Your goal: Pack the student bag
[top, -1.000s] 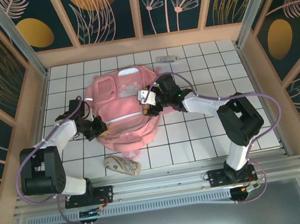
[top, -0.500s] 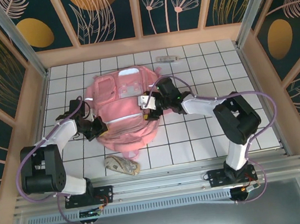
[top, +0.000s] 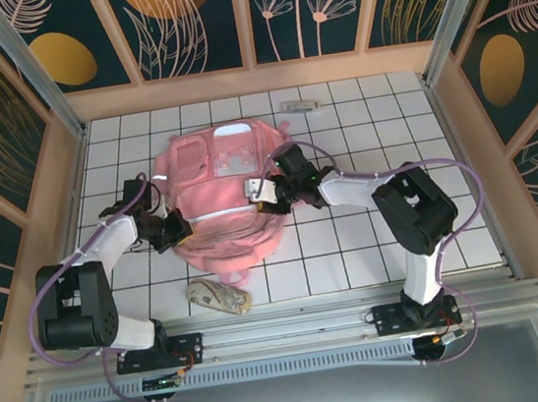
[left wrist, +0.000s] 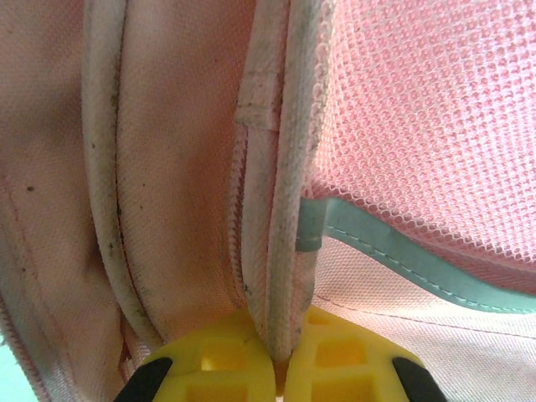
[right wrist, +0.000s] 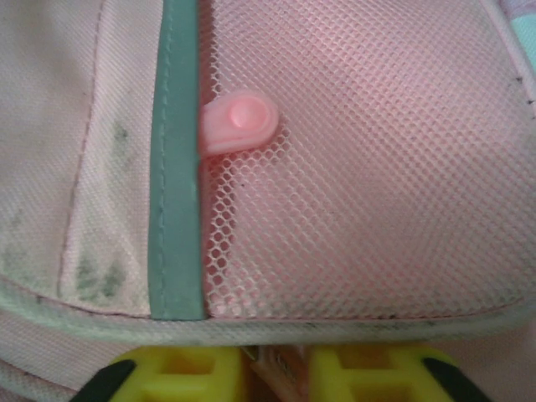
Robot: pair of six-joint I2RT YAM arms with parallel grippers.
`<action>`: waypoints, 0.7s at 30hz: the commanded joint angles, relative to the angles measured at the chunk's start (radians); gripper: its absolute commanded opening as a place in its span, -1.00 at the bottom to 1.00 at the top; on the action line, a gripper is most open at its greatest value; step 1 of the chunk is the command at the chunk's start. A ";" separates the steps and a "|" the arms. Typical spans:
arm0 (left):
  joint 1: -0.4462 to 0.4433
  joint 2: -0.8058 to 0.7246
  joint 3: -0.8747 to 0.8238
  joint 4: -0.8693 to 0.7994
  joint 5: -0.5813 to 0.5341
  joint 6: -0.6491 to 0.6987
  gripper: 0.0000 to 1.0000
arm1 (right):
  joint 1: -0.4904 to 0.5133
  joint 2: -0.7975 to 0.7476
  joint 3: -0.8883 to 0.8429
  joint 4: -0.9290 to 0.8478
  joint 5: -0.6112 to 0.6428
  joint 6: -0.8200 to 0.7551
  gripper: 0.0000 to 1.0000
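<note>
White tile table (top: 358, 120) had the student bag (top: 218, 193) lying flat mid-table. L gripper (top: 176, 230) pinched its left side seam tight. R gripper (top: 270, 196) sat at its right edge; couldn't tell if those fingers gripped. Prob. the opening step; next needed the zip pulled w/ the bag held.

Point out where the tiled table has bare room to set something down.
Bare tiles: back right, between the small pale object, right arm and side wall; near middle, between the patterned fabric pouch and right arm's base. Crowded around the large pink fabric backpack.
</note>
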 commanded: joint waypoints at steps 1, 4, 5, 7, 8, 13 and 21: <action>0.011 0.019 -0.037 -0.050 -0.095 -0.001 -1.00 | 0.054 -0.035 -0.036 -0.134 0.008 0.018 -0.67; 0.011 0.008 -0.030 -0.028 -0.045 -0.037 -1.00 | 0.084 -0.081 -0.052 -0.192 0.038 0.027 -1.00; 0.011 0.004 -0.027 -0.015 -0.024 -0.055 -1.00 | 0.095 -0.096 -0.050 -0.225 0.043 0.035 -1.00; 0.010 -0.015 -0.026 0.017 0.015 -0.104 -1.00 | 0.116 -0.128 -0.052 -0.279 0.052 0.063 -1.00; 0.011 -0.025 -0.027 0.036 0.034 -0.133 -1.00 | 0.128 -0.146 -0.053 -0.303 0.048 0.088 -1.00; 0.000 -0.072 -0.034 0.122 0.091 -0.241 -1.00 | 0.201 -0.201 -0.055 -0.359 0.028 0.258 -1.00; -0.158 -0.109 -0.025 0.239 0.115 -0.387 -1.00 | 0.322 -0.094 0.050 -0.222 0.085 0.696 -1.00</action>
